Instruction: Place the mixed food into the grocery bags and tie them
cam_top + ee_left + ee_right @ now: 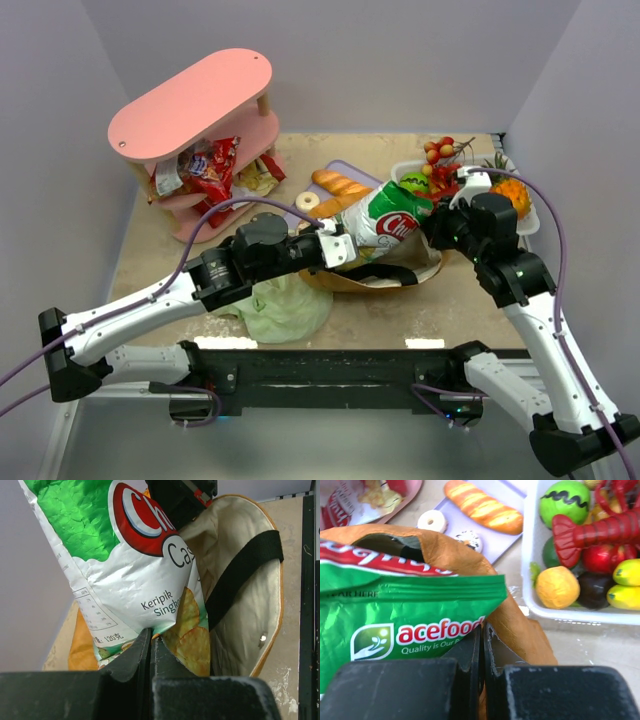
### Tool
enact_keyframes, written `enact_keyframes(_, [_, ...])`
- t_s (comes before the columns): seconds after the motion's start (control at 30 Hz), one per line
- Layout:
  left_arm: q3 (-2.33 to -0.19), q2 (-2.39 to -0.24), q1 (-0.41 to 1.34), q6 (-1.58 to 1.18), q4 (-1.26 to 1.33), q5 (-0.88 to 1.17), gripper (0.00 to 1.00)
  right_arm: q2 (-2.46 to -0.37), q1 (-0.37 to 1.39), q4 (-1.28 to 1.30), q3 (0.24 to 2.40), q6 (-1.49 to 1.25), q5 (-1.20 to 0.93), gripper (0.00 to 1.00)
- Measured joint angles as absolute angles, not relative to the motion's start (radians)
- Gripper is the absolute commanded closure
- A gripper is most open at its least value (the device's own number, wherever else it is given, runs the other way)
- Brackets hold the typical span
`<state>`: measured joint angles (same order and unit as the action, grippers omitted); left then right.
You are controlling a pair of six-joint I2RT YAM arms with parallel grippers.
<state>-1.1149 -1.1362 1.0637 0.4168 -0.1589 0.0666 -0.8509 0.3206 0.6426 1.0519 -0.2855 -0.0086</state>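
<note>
A large green-and-white chips bag (390,222) hangs stretched between both grippers over the mouth of the brown grocery bag (345,284). My left gripper (345,250) is shut on its bottom edge; in the left wrist view the chips bag (125,565) rises from the closed left gripper (151,635), in front of the brown bag's pale lining (245,620). My right gripper (432,228) pinches the sealed top of the chips bag (410,615). The pale-green plastic bag (285,305) lies crumpled under the left arm. A bread loaf (340,184) and a pale ring-shaped piece (308,201) lie behind.
A pink two-tier shelf (190,95) at the back left holds red snack packets (205,170). A white tray (530,225) of toy fruit and a red lobster stands at the back right. The bread rests on a lilac board (500,545). Grey walls close in on three sides.
</note>
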Motion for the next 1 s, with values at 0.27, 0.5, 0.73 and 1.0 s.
enact_keyframes(0.27, [-1.114,-1.123,1.068,0.429,-0.208,0.036,1.00,-0.889,0.310,0.637,1.055,-0.271,0.107,1.00])
enact_keyframes(0.5, [-1.114,-1.114,1.069,0.428,-0.250,0.017,1.00,-0.902,0.301,0.639,1.072,-0.268,0.121,1.00])
enact_keyframes(0.73, [-1.162,-1.156,1.069,0.426,-0.298,0.023,1.00,-0.911,0.295,0.652,1.087,-0.264,0.131,1.00])
enact_keyframes(1.0, [-1.229,-1.250,1.071,0.411,-0.358,0.030,1.00,-0.897,0.282,0.677,1.106,-0.245,0.135,1.00])
